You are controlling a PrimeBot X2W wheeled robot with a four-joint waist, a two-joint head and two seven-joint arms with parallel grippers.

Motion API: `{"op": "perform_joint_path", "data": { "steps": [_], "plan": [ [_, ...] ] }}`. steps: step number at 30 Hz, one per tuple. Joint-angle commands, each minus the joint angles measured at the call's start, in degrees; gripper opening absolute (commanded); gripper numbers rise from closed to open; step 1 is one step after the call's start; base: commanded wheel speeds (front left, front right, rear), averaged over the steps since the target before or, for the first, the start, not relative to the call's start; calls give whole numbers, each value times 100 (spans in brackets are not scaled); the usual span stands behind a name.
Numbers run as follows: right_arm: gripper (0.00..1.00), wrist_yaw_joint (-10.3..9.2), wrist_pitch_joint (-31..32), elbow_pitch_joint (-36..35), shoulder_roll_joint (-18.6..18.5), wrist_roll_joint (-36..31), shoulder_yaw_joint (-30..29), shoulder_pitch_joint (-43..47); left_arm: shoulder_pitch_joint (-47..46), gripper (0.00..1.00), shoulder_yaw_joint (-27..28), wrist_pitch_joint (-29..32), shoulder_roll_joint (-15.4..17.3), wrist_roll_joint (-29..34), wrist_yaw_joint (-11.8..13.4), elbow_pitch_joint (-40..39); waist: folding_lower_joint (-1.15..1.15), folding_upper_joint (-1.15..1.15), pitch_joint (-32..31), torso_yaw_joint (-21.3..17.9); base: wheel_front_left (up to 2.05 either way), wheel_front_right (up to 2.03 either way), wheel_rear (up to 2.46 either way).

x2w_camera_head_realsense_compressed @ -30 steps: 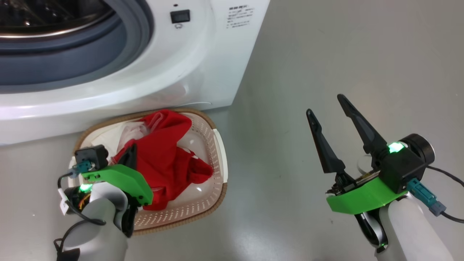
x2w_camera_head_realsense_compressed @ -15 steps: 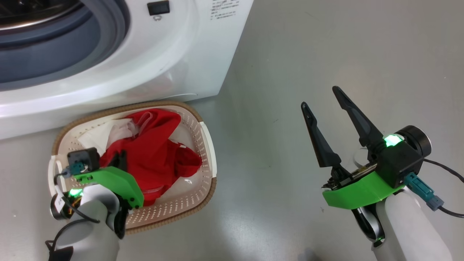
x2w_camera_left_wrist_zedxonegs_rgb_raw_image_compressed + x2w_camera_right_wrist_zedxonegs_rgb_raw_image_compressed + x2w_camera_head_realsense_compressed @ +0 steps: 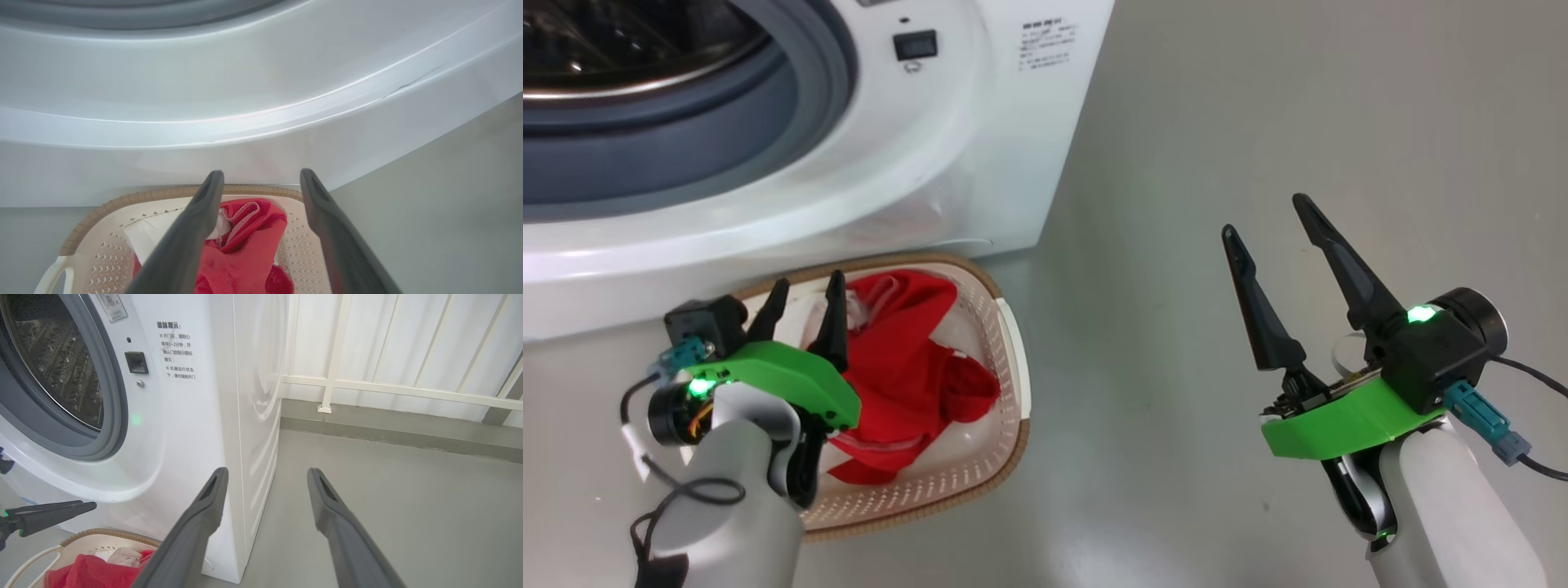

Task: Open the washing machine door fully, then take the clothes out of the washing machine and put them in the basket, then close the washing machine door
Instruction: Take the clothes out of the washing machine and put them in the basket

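The washing machine [image 3: 947,155] stands at the upper left, its grey rubber ring [image 3: 686,155] and steel drum [image 3: 57,367] exposed; its door is out of view. On the floor in front sits the cream basket [image 3: 1005,351] holding the red clothes [image 3: 907,359]. My left gripper [image 3: 805,304] hovers open and empty over the basket's back left part, fingers pointing at the machine's front. In the left wrist view the gripper [image 3: 261,174] frames the clothes [image 3: 245,245] and the basket rim [image 3: 163,192]. My right gripper [image 3: 1264,216] is open and empty over bare floor, right of the basket.
Grey floor [image 3: 1258,106] stretches right of the machine and the basket. A white railing [image 3: 388,388] runs along the wall behind the machine's right side. A black cable [image 3: 1527,384] trails from my right wrist.
My left gripper has lifted off the red clothes, and its fingers now stand apart above the basket. The clothes stay in the basket. The head camera has shifted; the right gripper keeps its pose.
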Motion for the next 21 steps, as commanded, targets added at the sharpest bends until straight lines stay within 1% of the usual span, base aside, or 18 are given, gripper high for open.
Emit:
{"op": "perform_joint_path", "data": {
  "steps": [1, 11, 21],
  "plan": [
    [100, 35, -37, -93, 13, -25, 69, 65, 270, 100, 173, -69, 124, 10, -40, -362, 0, 0, -252, 152, 0, 0, 0],
    [100, 35, -37, 85, 10, -48, -158, 266, 1080, 100, 322, -70, 85, 198, -78, -1778, 0, 0, -840, 395, 0, 0, 0],
    [100, 35, -37, 198, 15, -79, -314, 455, 1920, 100, 726, -70, 72, 456, -81, -3340, 0, 0, -1401, 544, 0, 0, 0]
  ]
}}
